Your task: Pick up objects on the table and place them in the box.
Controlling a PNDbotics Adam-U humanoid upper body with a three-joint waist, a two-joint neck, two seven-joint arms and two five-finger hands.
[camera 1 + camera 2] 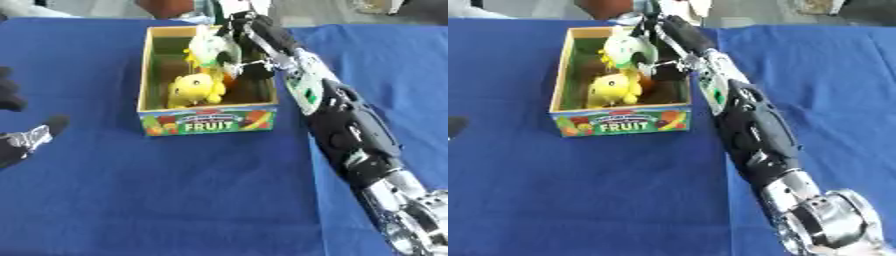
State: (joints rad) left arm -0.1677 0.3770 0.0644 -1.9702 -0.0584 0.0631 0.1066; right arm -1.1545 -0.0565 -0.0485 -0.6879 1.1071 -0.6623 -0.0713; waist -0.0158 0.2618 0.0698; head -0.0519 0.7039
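A cardboard box [210,121] marked FRUIT stands on the blue table, its open top facing me. Inside it lies a yellow toy [194,89], with a bit of orange [229,78] beside it. My right arm reaches in from the lower right to the box's far end. There my right hand [238,46] is curled round a pale white-and-green object [626,47], which hangs just over the box's far half. My left hand [10,94] rests at the left edge, dark fingers up and relaxed, holding nothing.
The blue cloth [175,200] covers the table in front of and beside the box. My right forearm [350,130] lies along the box's right side. Some items and a brown shape [166,7] sit past the far edge.
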